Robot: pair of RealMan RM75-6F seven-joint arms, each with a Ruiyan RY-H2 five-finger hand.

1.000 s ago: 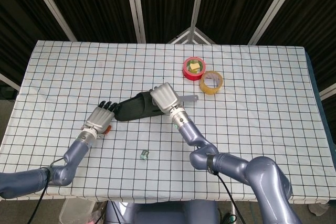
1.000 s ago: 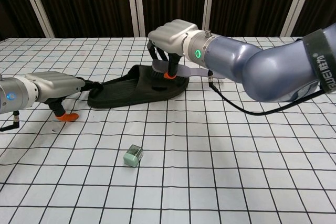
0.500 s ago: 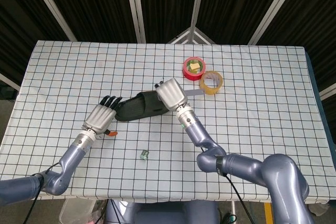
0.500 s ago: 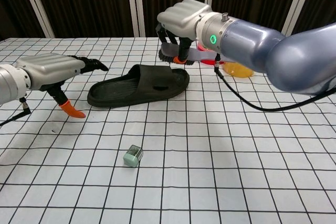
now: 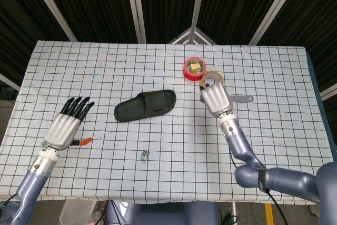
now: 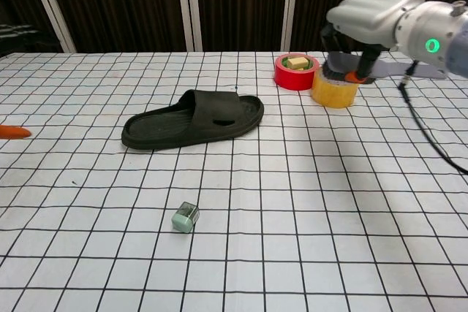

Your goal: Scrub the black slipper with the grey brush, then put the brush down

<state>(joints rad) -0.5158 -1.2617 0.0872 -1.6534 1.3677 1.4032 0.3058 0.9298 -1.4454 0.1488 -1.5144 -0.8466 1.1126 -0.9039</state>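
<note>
— Any writing or labels you can read from there?

— None legible. My right hand [image 6: 369, 16] grips the grey brush [image 5: 239, 99], its flat handle sticking out to the side; the bristles show dark under my fingers in the chest view. It hangs above the yellow tape roll [image 6: 333, 91], beside the red tape roll [image 5: 192, 69] with a small block in it.

— And the slipper?

— The black slipper [image 5: 146, 105] lies flat mid-table on the checked cloth [image 5: 274, 77], a matte slide with one wide strap, well apart from both hands. My left hand [image 5: 67, 124] is empty, fingers spread, off to the slipper's left. A small green cube [image 6: 185, 218] sits nearer me.
</note>
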